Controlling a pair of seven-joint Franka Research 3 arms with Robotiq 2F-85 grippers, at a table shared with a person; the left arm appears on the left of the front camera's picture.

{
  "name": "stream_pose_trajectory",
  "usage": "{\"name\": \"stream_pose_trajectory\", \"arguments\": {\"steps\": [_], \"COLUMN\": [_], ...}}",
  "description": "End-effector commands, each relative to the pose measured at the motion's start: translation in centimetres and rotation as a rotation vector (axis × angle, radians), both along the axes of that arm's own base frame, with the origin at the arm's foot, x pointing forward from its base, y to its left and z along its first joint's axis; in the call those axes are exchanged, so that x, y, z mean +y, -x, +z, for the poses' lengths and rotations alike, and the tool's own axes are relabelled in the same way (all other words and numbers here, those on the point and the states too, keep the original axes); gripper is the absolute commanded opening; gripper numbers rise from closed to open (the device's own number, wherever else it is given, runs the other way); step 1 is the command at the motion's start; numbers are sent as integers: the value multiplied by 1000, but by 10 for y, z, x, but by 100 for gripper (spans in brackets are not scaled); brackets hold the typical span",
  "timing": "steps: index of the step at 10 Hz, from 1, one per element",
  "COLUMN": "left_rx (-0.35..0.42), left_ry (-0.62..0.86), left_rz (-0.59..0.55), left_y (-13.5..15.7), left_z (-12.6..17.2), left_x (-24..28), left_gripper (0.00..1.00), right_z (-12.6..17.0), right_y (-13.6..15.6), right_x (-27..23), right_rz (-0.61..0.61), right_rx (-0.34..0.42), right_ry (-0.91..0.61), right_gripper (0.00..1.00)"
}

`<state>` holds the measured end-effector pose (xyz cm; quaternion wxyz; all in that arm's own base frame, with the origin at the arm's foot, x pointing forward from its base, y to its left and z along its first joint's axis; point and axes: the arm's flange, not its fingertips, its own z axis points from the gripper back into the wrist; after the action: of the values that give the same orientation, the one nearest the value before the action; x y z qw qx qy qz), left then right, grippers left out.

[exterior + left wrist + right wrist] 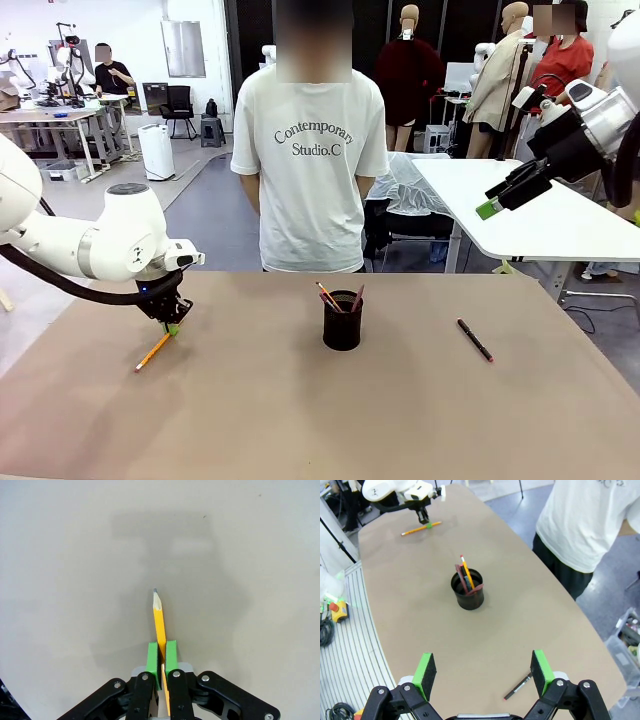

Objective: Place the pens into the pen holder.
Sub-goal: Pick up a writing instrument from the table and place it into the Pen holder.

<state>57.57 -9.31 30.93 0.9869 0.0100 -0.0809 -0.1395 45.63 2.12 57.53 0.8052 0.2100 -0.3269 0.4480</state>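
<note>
The tabletop (300,430) is a smooth, matt tan sheet, evenly dull. The pencil (159,625) wears glossy yellow-orange lacquer, with bare pale wood at its sharpened cone and a dull grey lead tip. The left claw (162,649) has matt green, rubbery-looking pads (152,655) on satin black links with bright metal pins; the right claw (482,656) looks alike. The pen holder (342,328) is matt black; at its 3 o'clock the black pen (475,340) looks like faintly shiny plastic. At its 9 o'clock the left arm's shell (120,240) is glossy white plastic. The person's T-shirt (310,170) is matt white cloth.
</note>
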Motion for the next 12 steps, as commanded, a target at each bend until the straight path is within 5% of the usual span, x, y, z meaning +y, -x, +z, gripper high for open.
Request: {"name": "stream_pose_trajectory", "arguments": {"steps": [1, 4, 9, 12], "left_rx": [28, 27, -132, -407], "left_ry": [73, 288, 673, 897], "left_rz": [-18, -105, -393, -606], "left_y": [7, 16, 22, 33], "left_z": [2, 35, 63, 76], "left_x": [4, 1, 17, 22], "left_gripper": [0, 0, 0, 0], "right_z": [1, 1, 1, 1], "right_y": [0, 0, 0, 0], "right_x": [0, 0, 0, 0], "right_rz": [3, 3, 3, 3], "right_rx": [-1, -1, -1, -1], "right_ry": [-4, -4, -4, -4], "right_gripper": [100, 100, 100, 100]}}
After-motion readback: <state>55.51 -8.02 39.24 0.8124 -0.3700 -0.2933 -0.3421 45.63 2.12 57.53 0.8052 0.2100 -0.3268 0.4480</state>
